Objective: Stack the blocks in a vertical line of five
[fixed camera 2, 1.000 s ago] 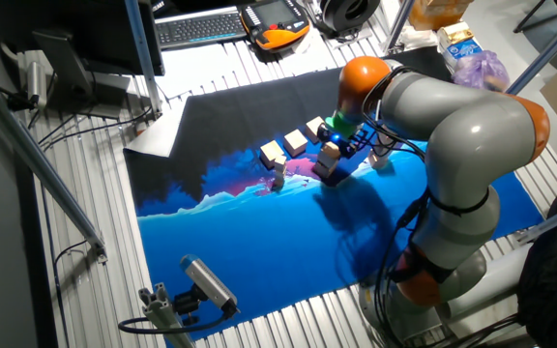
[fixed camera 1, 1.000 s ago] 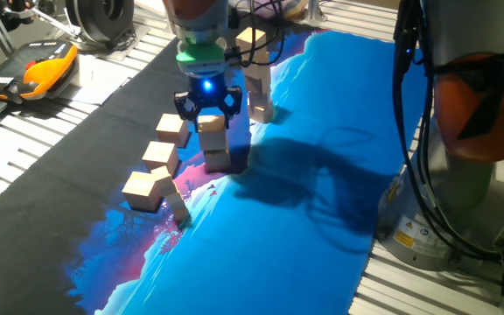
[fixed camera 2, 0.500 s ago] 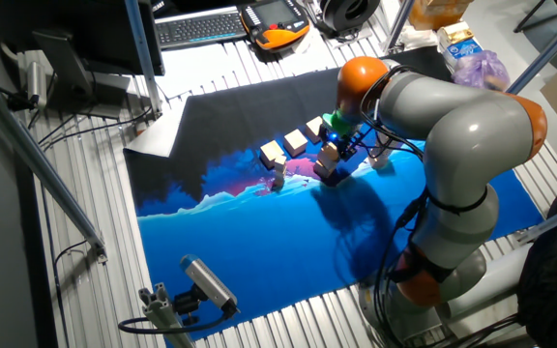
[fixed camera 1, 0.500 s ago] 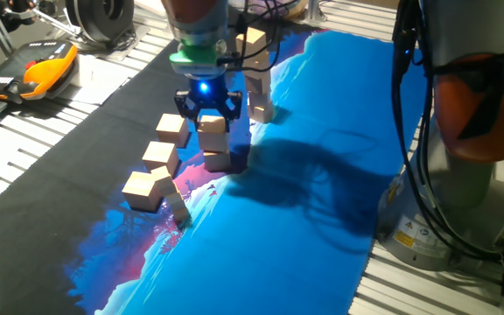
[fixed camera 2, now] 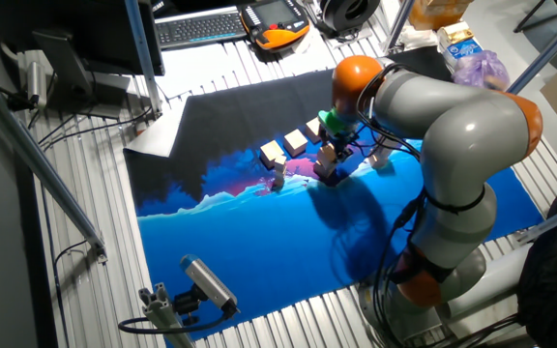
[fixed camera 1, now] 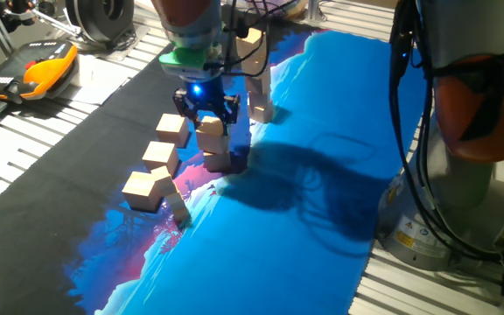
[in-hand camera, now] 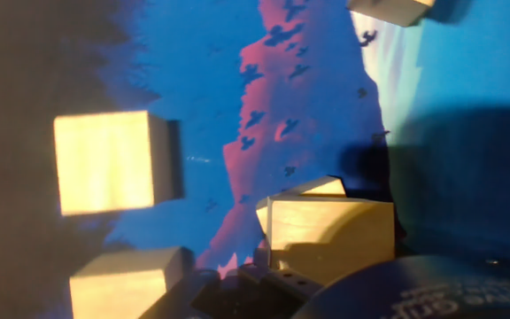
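Note:
Two tan blocks stand stacked near the mat's middle: the top block (fixed camera 1: 212,131) sits on the lower block (fixed camera 1: 218,158). My gripper (fixed camera 1: 206,112) holds the top block, its fingers closed on it. The same stack (fixed camera 2: 327,159) and gripper (fixed camera 2: 335,145) show in the other fixed view. In the hand view the top block (in-hand camera: 330,232) sits slightly askew on the lower block (in-hand camera: 312,188). Three loose blocks lie in a row at the left (fixed camera 1: 172,129) (fixed camera 1: 160,156) (fixed camera 1: 144,190). A taller pile of blocks (fixed camera 1: 259,92) stands behind.
An orange-and-black handheld device (fixed camera 1: 38,70) lies off the mat at the far left. The arm's own base and cables (fixed camera 1: 462,131) stand at the right. A small light piece (fixed camera 1: 179,210) lies near the closest loose block. A keyboard (fixed camera 2: 196,27) lies at the far edge.
The hand has turned a little in place. The top block has stayed on the lower one.

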